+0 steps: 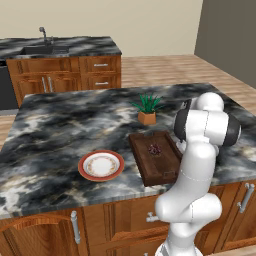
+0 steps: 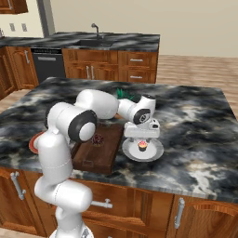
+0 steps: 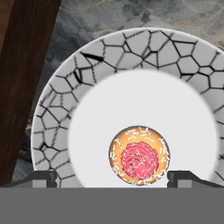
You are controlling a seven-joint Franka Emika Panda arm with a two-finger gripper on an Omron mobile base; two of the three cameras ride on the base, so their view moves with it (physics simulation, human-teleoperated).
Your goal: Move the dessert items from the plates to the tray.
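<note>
The chocolate lump (image 1: pixel 155 149) is already sitting in the tray (image 1: pixel 165 172), so by my reading half the job is done — the cupcake (image 3: pixel 139 154) is still waiting upright, pink top up, on the white plate (image 3: pixel 57 113) beside the tray. The gripper (image 3: pixel 112 177) is hovering over it, fingers apart on either side. The red-rimmed plate (image 1: pixel 85 172) is lying bare.

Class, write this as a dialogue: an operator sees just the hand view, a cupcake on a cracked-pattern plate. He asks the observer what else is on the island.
Operator: Is anything on the tray yet?
Observer: Yes, a dark chocolate lump sits on the tray.
Operator: Is there another plate?
Observer: A red-rimmed plate lies left of the tray, with nothing on it.
Operator: How high am I?
Observer: The gripper hovers just above the cupcake, fingers apart.
</note>
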